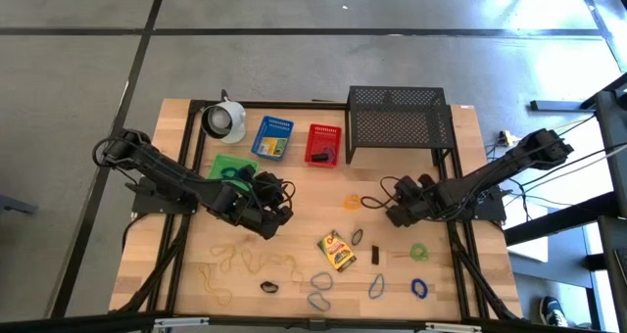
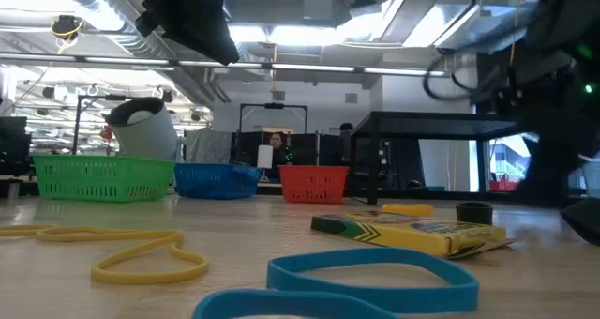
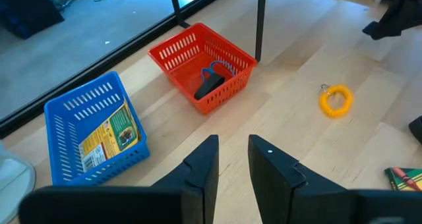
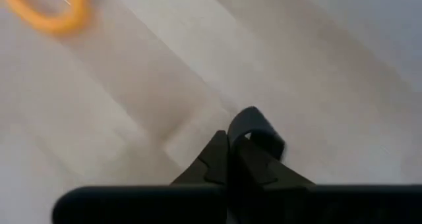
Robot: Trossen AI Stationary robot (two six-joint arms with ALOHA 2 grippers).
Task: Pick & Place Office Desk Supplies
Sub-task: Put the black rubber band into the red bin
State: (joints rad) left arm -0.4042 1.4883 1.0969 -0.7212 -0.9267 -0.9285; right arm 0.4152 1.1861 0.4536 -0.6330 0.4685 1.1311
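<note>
My right gripper (image 4: 229, 148) is over the table's middle right (image 1: 376, 206), shut on a small dark loop (image 4: 258, 130). My left gripper (image 3: 233, 151) hovers open at the table's middle left (image 1: 278, 212), holding nothing. One yellow-green crayon box (image 1: 336, 250) lies flat on the table; another lies in the blue basket (image 3: 109, 135). A yellow ring (image 1: 352, 201) lies between the grippers. Blue, green, yellow and dark bands (image 1: 321, 280) are scattered along the near side. A dark clip (image 3: 210, 85) rests in the red basket (image 3: 173, 54). My right gripper pinches the dark loop by its near part (image 4: 239, 128) between the two shut fingertips (image 4: 214, 151). The rest of the loop sticks out past the fingertips. Whether it is clear of the table I cannot tell.
Green (image 1: 230, 166), blue (image 1: 273, 139) and red (image 1: 323, 144) baskets stand in a row on the far side. A white cup-like object (image 1: 225, 120) lies beside them. A black wire-mesh rack (image 1: 400, 118) occupies the far right corner.
</note>
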